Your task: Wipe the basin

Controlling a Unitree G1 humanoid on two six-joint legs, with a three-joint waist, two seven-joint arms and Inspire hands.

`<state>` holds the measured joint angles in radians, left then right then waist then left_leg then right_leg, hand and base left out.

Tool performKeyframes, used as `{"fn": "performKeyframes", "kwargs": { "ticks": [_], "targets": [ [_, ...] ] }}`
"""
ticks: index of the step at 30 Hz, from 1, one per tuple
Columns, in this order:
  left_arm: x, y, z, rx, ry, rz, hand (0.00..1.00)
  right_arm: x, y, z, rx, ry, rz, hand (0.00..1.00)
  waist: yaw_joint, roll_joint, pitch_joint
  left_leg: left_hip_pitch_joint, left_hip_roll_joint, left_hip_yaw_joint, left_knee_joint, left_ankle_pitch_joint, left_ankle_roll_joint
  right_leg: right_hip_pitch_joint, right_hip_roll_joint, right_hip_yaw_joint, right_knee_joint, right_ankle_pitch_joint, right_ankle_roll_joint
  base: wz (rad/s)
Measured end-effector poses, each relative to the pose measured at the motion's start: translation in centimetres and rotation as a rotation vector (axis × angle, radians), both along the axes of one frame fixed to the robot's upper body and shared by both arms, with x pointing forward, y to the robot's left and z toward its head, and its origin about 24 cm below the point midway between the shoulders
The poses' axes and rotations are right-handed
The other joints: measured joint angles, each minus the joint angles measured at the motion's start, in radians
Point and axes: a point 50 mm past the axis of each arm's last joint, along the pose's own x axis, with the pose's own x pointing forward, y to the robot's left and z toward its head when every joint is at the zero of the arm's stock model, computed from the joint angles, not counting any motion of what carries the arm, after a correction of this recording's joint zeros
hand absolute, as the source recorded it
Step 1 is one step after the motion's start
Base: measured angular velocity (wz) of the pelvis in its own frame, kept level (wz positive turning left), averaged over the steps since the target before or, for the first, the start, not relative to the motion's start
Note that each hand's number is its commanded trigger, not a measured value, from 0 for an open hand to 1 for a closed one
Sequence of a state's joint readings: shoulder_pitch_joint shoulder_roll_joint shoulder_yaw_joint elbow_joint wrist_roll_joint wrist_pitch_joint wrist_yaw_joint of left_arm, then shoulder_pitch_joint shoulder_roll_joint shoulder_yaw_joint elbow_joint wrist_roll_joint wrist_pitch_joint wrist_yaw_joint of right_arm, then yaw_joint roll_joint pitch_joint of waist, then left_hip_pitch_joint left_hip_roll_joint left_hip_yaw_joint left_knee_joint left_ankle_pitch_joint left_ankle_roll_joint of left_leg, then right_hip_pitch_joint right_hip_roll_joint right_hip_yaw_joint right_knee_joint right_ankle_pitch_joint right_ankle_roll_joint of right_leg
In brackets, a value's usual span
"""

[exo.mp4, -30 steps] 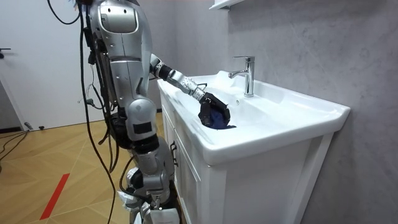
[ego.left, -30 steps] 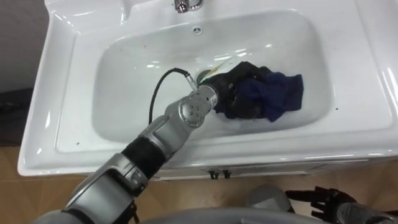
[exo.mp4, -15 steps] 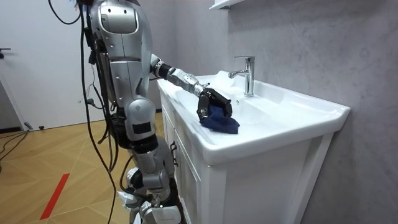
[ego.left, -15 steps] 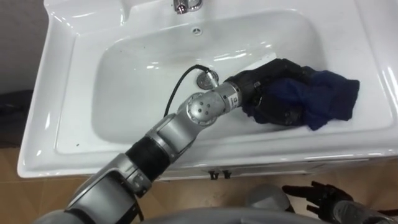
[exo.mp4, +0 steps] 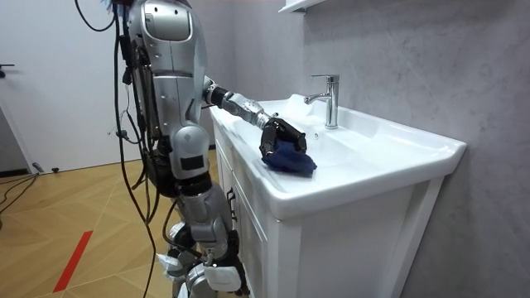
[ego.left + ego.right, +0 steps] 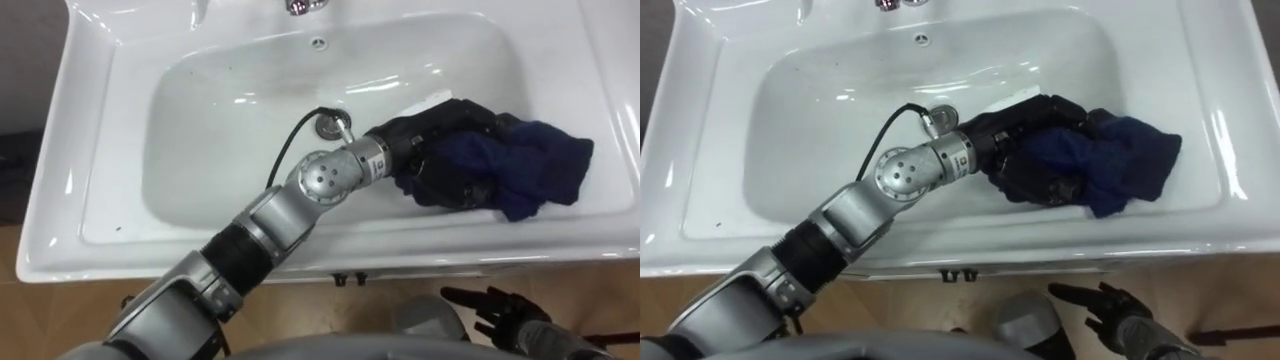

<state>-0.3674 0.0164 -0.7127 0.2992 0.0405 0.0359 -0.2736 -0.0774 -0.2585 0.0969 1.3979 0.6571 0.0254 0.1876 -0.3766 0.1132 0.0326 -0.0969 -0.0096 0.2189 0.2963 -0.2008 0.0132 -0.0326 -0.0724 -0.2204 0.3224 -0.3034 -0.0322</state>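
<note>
Basin (image 6: pixel 200 120), white, with drain (image 6: pixel 330 124) at mid-bowl. Right of it, left hand (image 6: pixel 440 150), fingers curled round dark blue cloth (image 6: pixel 540 170), pressed onto the bowl's right slope. Lower right, below the front rim: right hand (image 6: pixel 500 310), fingers spread, holding nothing.

Glossy white basin (image 6: pixel 90 150) (ceramic-looking), crumpled matt blue cloth (image 6: pixel 530 170), chrome tap (image 5: pixel 328 98)
</note>
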Motion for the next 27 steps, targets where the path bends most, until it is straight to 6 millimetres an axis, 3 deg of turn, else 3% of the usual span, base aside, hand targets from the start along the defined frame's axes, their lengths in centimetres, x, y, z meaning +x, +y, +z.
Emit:
{"fn": "performKeyframes", "kwargs": {
  "ticks": [8,14,18,22,27],
  "targets": [
    [-0.2,0.6,-1.1,0.038,-0.003,0.036,1.00,-0.3,0.0,0.0,0.015,0.020,0.008,0.00,0.001,-0.002,-0.0003,0.022,0.016,0.019,-0.014,-0.002,0.001,0.034,0.015,0.006,-0.047,0.016,-0.006,-0.04],
    [0.1,2.6,-2.7,0.184,-0.075,0.091,1.00,-0.4,0.0,0.0,0.023,0.028,0.023,0.00,0.000,0.002,-0.0022,0.040,0.020,0.019,-0.022,-0.002,0.001,0.053,0.023,0.007,-0.060,0.019,-0.011,0.00],
    [0.5,3.2,-3.1,0.283,-0.160,0.126,1.00,-0.9,-0.8,0.2,0.011,0.033,0.023,0.00,0.000,0.021,-0.0079,0.040,0.022,0.020,-0.022,-0.002,0.001,0.052,0.023,0.008,-0.058,0.020,-0.012,-0.02],
    [0.8,3.8,-3.5,0.339,-0.218,0.170,1.00,-1.6,-1.6,0.3,-0.007,0.056,0.021,0.00,-0.001,0.036,-0.0042,0.055,0.024,0.027,-0.024,-0.002,0.001,0.052,0.023,0.018,-0.043,0.020,-0.012,-0.11],
    [1.2,4.0,-3.5,0.415,-0.301,0.181,1.00,-2.3,-2.7,0.6,-0.044,0.104,0.057,0.00,-0.007,0.037,-0.0028,0.054,0.017,0.035,-0.024,-0.002,0.001,0.033,0.018,0.028,-0.019,0.008,-0.012,-0.03]
  ]
}}
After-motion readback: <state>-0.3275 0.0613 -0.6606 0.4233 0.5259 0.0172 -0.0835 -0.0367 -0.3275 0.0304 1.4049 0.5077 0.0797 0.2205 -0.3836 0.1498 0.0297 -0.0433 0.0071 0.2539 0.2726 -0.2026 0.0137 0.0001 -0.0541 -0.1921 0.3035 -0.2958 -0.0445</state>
